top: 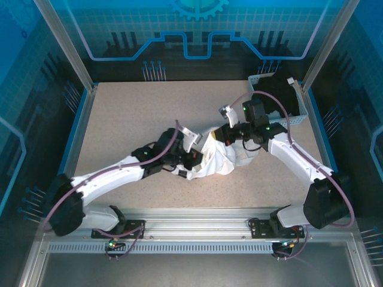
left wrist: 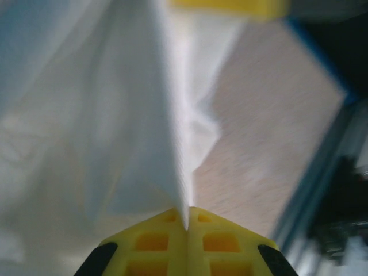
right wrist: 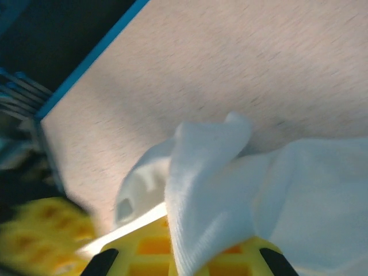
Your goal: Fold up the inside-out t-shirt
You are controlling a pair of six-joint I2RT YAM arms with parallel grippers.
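Shirt in a heap, with both arms holding on to it

I see the white t-shirt (top: 218, 160) bunched up on the worktop (top: 131, 119), near the middle and a little to the right, with both arms reaching in to meet over it. On my left wrist camera the yellow left fingers (left wrist: 194, 227) are pressed tight together, and a thin fold of the shirt stands up out of the line where they meet. On my right wrist camera the right fingers (right wrist: 164, 238) are closed on another bit of the shirt, and the cloth comes up out of them and hangs over their tips, lifted off the worktop. At the far right corner sits a basket (top: 302, 113) with a black garment (top: 278, 89) in it, well apart from the shirt.
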